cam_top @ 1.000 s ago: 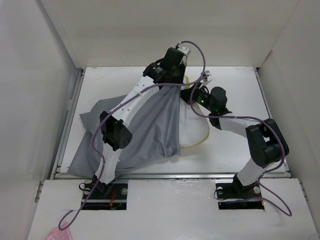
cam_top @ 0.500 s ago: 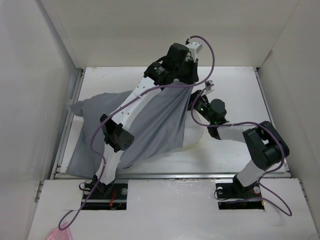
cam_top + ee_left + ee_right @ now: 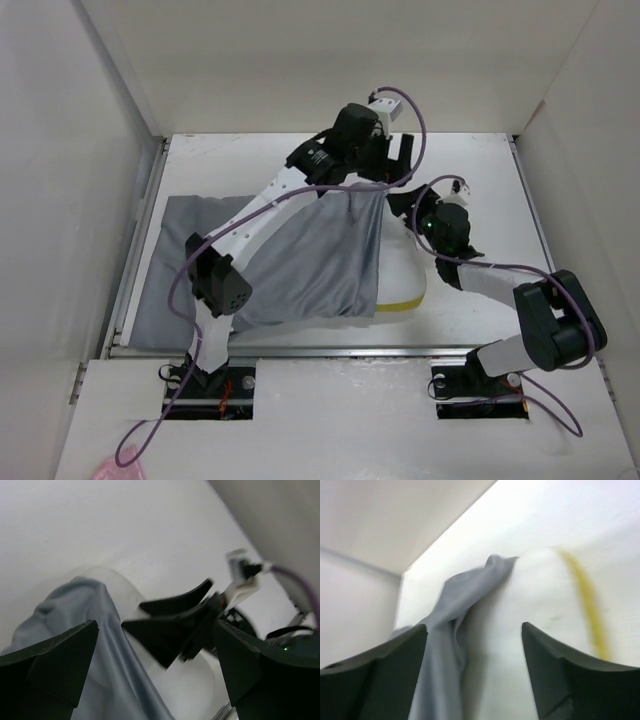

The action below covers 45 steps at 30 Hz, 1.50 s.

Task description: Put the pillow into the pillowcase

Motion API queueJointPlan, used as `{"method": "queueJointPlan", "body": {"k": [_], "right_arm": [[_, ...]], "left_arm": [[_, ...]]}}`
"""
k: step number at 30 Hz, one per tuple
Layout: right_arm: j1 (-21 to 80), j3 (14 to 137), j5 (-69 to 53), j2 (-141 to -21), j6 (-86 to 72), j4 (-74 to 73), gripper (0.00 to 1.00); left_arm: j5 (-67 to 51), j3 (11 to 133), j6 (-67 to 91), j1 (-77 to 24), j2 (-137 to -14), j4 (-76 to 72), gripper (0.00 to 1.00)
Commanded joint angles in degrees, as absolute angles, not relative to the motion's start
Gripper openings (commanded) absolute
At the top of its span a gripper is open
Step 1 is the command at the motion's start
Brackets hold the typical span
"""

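The grey pillowcase (image 3: 300, 265) lies draped over most of the white pillow (image 3: 400, 265), whose right part and yellow trim (image 3: 400, 303) stick out past the cloth's right hem. My left gripper (image 3: 390, 165) hangs open just above the cloth's far right corner. In the left wrist view its open gripper (image 3: 155, 665) holds nothing, with grey pillowcase (image 3: 100, 680) and white pillow (image 3: 205, 690) below, and the right arm's black fingers (image 3: 175, 627) are close ahead. My right gripper (image 3: 408, 203) is open beside that corner. The right wrist view shows the open gripper (image 3: 475, 675) over the pillowcase (image 3: 447, 630) edge and pillow (image 3: 535, 625).
White walls (image 3: 90, 150) close in the table (image 3: 470, 300) on the left, back and right. Purple cables (image 3: 420, 120) loop from both wrists. The left arm's links (image 3: 225, 280) lie across the cloth. A metal rail (image 3: 340, 350) runs along the table's front edge.
Both grippers have opened and let go of the pillowcase's edge. The lifted cloth is still peaked up near the grippers. The right arm has drawn back to the right.
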<state>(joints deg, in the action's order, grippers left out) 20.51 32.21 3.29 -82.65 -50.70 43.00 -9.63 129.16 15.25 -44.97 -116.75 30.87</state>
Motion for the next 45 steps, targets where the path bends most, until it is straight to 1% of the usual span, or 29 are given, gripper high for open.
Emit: {"method": "queueJointPlan", "body": {"k": [1,2,3,4,5,6,7,8,9,10,11,13,14,16,17,19,20,22,23,27,28,30,31,33,35,39,43,44,45], "right_arm": [[18.72,38.99,8.78,-78.76,-48.88,28.48,0.85],[18.72,40.68,9.83,-78.14,-45.73,23.87,0.87],[18.72,42.61,11.5,-77.26,-44.92,18.42,0.92],[18.72,45.24,15.43,-77.26,-44.3,10.36,0.92],[18.72,45.96,16.95,-75.95,-43.25,7.24,0.92],[18.2,46.49,18.44,-75.24,-43.24,4.25,0.93],[18.19,46.49,19.59,-74.45,-42.63,2.13,0.93],[18.19,45.89,19.6,-73.49,-42.1,-0.24,0.93],[18.19,45.27,19.6,-71.56,-42.1,-1.31,0.93],[18.19,44.31,18.47,-70.59,-42.1,-1.32,0.93],[17.67,42.3,17.5,-69.62,-41.32,-1.32,0.93],[17.67,40.44,15.22,-67.24,-39.56,-2.2,0.93],[17.67,38.6,11.99,-65.76,-38.25,-1.59,0.93],[17.67,37.1,9.33,-64.61,-35.79,-0.45,0.93],[17.67,36.48,6.97,-64.08,-34.73,0.08,0.93],[17.67,35.68,6.07,-63.46,-34.02,0.7,0.93],[17.67,35.16,6.06,-63.46,-32.62,0.7,0.93],[17.67,35.16,6.06,-62.93,-32.61,0.7,0.93],[17.67,35.16,5.54,-62.93,-31.82,1.31,0.93],[17.67,35.16,3.79,-64.15,-30.77,3.95,0.93],[17.67,35.94,2.56,-64.86,-30.15,4.48,0.93],[17.67,36.56,2.02,-67.39,-30.15,5.62,0.93],[17.67,36.56,0.8,-68.46,-29.54,6.15,0.93],[17.67,37.97,0.01,-71.78,-29.53,6.94,0.93],[17.67,39.8,-0.62,-74.08,-28.92,7.65,0.93],[17.67,43.58,-0.62,-80.76,-30.23,10.45,0.93],[17.67,46.57,0.35,-85.16,-31.99,12.12,0.93],[17.67,46.58,-0.17,-86.47,-33.3,12.74,0.89],[17.67,47.37,-2.35,-87.18,-33.31,13.27,0.78]], "left_arm": [[0.66,116.94,15.73,-44.74,-103.56,28.92,1.0],[2.62,112.81,16.78,-44.74,-98.58,28.31,1.0],[4.38,103.89,19.4,-44.74,-95.83,27.52,1.0],[6.57,99.19,21.34,-44.74,-93.19,27.51,1.0],[9.72,94.62,23.53,-44.74,-90.47,26.9,1.0],[10.71,90.05,25.56,-44.74,-84.96,26.89,1.0],[11.85,81.47,30.36,-44.74,-82.12,26.29,1.0],[12.82,77.3,32.76,-44.74,-79.48,26.28,1.0],[13.7,73.6,35.13,-44.74,-74.49,26.28,1.0],[13.71,66.95,37.68,-43.95,-72.09,26.89,1.0],[13.71,63.75,42.32,-43.16,-69.9,27.76,1.0],[13.71,58.04,46.12,-42.63,-64.9,28.56,1.0],[13.71,52.79,49.27,-42.63,-63.91,28.56,1.0],[11.18,48.45,49.92,-41.93,-63.37,26.03,1.0],[10.21,45.64,49.92,-40.97,-64.76,22.19,1.0],[9.67,44.82,49.05,-39.38,-67.92,18.91,1.0],[9.67,45.52,47.74,-37.11,-72.46,18.2,1.0],[10.28,49.64,45.27,-34.55,-77.67,16.52,1.0],[10.28,51.66,43.96,-33.06,-82.92,16.0,1.0],[11.34,62.73,36.05,-27.17,-94.27,14.6,1.0],[12.12,67.89,32.82,-27.16,-96.05,14.59,1.0],[13.44,73.19,29.2,-26.37,-100.08,15.29,1.0],[13.45,78.35,27.61,-26.37,-100.98,16.86,1.0],[13.45,82.34,23.39,-26.37,-101.51,17.49,1.0],[13.45,85.67,21.28,-28.47,-100.46,17.49,1.0],[15.64,85.61,19.69,-34.09,-96.69,18.63,1.0],[13.55,80.08,21.45,-40.42,-92.03,18.11,1.0],[12.84,78.68,22.4,-41.82,-90.89,17.58,0.98],[11.61,75.96,23.8,-44.27,-90.88,16.1,0.96]]}}
